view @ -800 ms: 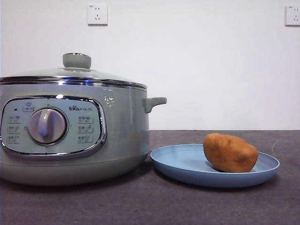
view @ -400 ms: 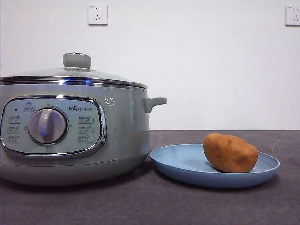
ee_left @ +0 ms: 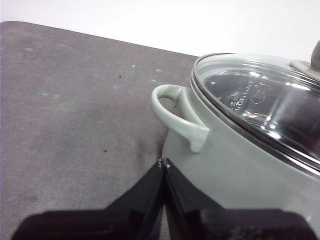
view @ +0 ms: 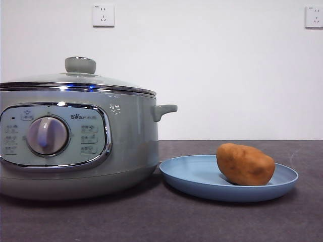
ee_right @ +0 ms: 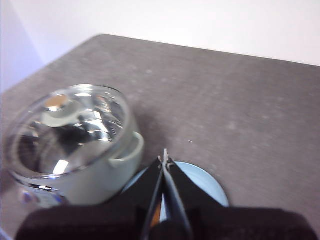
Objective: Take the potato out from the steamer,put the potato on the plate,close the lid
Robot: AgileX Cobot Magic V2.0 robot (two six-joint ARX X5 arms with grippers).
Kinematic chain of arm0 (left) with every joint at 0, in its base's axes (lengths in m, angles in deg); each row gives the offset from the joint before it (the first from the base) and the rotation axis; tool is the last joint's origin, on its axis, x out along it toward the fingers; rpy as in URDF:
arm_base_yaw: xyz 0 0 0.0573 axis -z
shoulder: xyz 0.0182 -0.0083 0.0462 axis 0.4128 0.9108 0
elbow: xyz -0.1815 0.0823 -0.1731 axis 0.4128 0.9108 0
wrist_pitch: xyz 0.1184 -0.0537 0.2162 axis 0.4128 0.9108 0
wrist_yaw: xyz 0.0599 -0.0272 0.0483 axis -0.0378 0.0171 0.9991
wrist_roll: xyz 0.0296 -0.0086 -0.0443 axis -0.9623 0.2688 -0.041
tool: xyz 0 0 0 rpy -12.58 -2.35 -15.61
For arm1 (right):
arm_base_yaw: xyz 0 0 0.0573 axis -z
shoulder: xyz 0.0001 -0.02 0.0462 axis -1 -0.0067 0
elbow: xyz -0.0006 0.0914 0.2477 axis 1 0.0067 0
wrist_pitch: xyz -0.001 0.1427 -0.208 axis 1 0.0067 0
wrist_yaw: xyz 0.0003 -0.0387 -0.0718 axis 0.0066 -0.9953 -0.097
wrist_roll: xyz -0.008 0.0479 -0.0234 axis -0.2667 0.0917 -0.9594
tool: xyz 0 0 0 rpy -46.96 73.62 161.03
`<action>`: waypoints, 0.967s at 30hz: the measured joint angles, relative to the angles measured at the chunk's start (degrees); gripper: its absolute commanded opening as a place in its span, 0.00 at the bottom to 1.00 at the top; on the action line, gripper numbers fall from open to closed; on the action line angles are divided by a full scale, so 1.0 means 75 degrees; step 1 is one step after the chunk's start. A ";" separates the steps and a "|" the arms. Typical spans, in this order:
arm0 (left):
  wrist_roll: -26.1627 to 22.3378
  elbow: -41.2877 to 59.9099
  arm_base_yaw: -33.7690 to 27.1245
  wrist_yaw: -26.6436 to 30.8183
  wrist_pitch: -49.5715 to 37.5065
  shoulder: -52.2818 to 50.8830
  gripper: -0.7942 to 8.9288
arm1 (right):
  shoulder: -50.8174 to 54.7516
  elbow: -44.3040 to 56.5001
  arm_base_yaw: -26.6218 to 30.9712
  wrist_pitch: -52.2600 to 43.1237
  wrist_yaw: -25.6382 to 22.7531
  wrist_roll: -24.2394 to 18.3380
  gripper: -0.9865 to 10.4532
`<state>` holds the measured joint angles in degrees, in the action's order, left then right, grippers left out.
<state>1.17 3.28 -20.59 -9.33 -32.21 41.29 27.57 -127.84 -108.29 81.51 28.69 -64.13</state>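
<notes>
Front view: potato (view: 246, 164) lies on the right half of the light-blue plate (view: 202, 179), which sits just beside the pale-green steamer (view: 128, 136). Glass lid (view: 75, 79) seated on the chrome rim, knob up. Two wall sockets (view: 103, 15) behind; nothing stands between camera and objects. Left gripper (ee_left: 164, 163): jaws closed, empty, near the steamer's side handle (ee_left: 177, 116). Right gripper (ee_right: 164, 159): jaws closed, empty, above the plate. Versus 0.5 s ago: objects sit very slightly further left in frame; arrangement unchanged.
</notes>
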 measured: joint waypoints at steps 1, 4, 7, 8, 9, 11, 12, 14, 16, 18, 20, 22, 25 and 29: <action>0.0000 0.0000 0.0000 0.0000 0.0000 0.0000 0.08 | -0.0052 0.0000 0.0093 0.0017 -0.0038 -0.0050 0.09; 0.0000 0.0000 0.0000 0.0000 0.0000 0.0000 0.08 | -0.0213 0.0096 0.0423 -0.0096 -0.0402 -0.0076 0.09; 0.0000 0.0000 0.0000 0.0000 0.0000 0.0000 0.08 | -0.0181 0.0758 0.0761 -0.0568 -0.0624 -0.0076 0.09; 0.0000 0.0000 0.0000 0.0000 0.0000 0.0000 0.08 | -0.0117 0.1046 0.0863 -0.0807 -0.0618 -0.0076 0.09; 0.0000 -0.0003 0.0000 0.0000 0.0000 0.0000 0.08 | -0.0026 0.1364 0.0965 -0.1105 -0.0618 -0.0076 0.09; 0.0000 0.0000 0.0000 0.0000 0.0000 0.0000 0.08 | 0.0271 0.2221 0.1177 -0.1970 -0.0621 -0.0067 0.09; 0.0000 0.0000 0.0000 0.0000 0.0000 0.0000 0.08 | 0.0443 0.2617 0.1259 -0.2366 -0.0621 -0.0052 0.09; 0.0000 0.0000 0.0000 0.0000 0.0000 -0.0003 0.08 | 0.0883 0.3555 0.1443 -0.3206 -0.0618 0.0023 0.09; 0.0000 0.0000 0.0000 0.0000 0.0000 0.0000 0.08 | 0.1297 0.4433 0.1617 -0.3850 -0.0621 0.0125 0.09; 0.0000 0.0000 0.0000 0.0003 0.0000 0.0000 0.08 | 0.1617 0.5117 0.1769 -0.4266 -0.0618 0.0262 0.09; 0.0000 0.0000 0.0000 0.0000 0.0000 0.0000 0.08 | 0.1985 0.5849 0.1947 -0.4640 -0.0618 0.0478 0.09; 0.0000 0.0000 0.0000 0.0000 0.0000 0.0000 0.08 | 0.2404 0.6493 0.2119 -0.4881 -0.0621 0.0717 0.09; 0.0000 0.0000 0.0000 0.0000 0.0000 0.0000 0.08 | 0.3057 0.7216 0.2355 -0.4972 -0.0618 0.1032 0.09; 0.0003 0.0000 0.0000 0.0003 0.0000 0.0000 0.08 | 0.3879 0.7790 0.2646 -0.4835 -0.0621 0.1367 0.09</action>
<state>1.20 3.28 -20.59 -9.31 -32.21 41.29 56.66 -69.41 -88.45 45.25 24.03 -53.88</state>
